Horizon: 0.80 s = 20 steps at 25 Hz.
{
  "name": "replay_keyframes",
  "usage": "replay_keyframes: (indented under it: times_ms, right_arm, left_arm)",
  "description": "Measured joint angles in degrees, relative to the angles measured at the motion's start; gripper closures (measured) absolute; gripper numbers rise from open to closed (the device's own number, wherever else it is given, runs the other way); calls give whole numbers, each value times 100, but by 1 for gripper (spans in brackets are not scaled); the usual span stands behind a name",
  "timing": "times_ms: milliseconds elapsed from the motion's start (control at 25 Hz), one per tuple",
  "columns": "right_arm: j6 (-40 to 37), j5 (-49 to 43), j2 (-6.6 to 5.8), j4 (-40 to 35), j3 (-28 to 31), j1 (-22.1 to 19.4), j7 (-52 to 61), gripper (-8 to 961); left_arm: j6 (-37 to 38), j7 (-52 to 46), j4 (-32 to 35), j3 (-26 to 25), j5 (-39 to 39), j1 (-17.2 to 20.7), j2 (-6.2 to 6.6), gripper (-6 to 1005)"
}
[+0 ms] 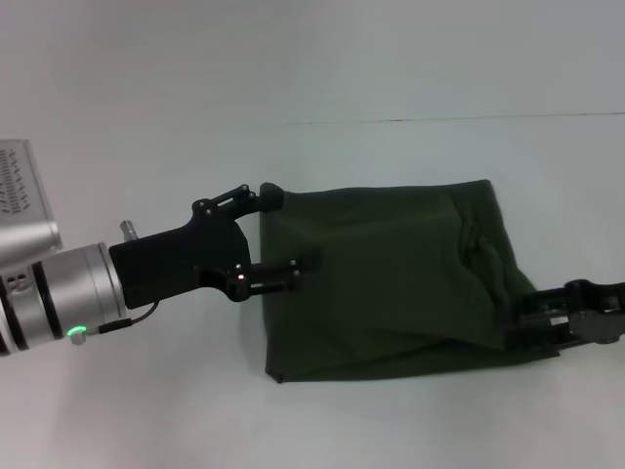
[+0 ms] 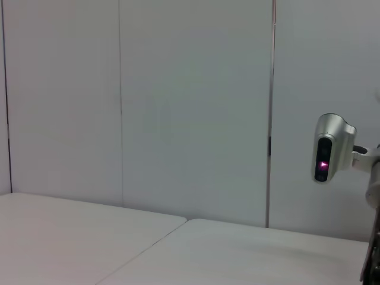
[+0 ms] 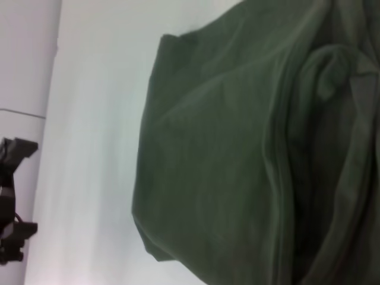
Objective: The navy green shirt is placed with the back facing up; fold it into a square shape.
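Observation:
The navy green shirt [image 1: 391, 278] lies on the white table, folded into a rough rectangle with a bunched fold along its right side. In the right wrist view the shirt [image 3: 237, 160] fills most of the picture. My left gripper [image 1: 286, 231] is at the shirt's left edge and is open. One finger is by the far left corner and the other is over the cloth, with nothing held. It also shows far off as the left gripper [image 3: 13, 202] in the right wrist view. My right gripper [image 1: 539, 315] sits at the shirt's near right edge.
The white table [image 1: 146, 410] spreads around the shirt, with a seam line [image 1: 439, 120] at the back. A grey device [image 1: 24, 200] stands at the far left. The left wrist view holds only wall panels, the table top and part of the robot's right arm with its wrist camera [image 2: 329, 148].

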Motion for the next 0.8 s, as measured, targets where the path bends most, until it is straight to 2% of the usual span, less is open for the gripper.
replay_keyframes:
  times_ms: [600, 800]
  right_arm:
    - [408, -1, 171, 152, 91, 56, 53, 206]
    - [437, 6, 177, 99, 116, 22, 81, 407]
  left_arm:
    - [24, 44, -4, 1, 0, 3, 0, 112]
    - [60, 45, 8, 1, 1, 9, 0, 111]
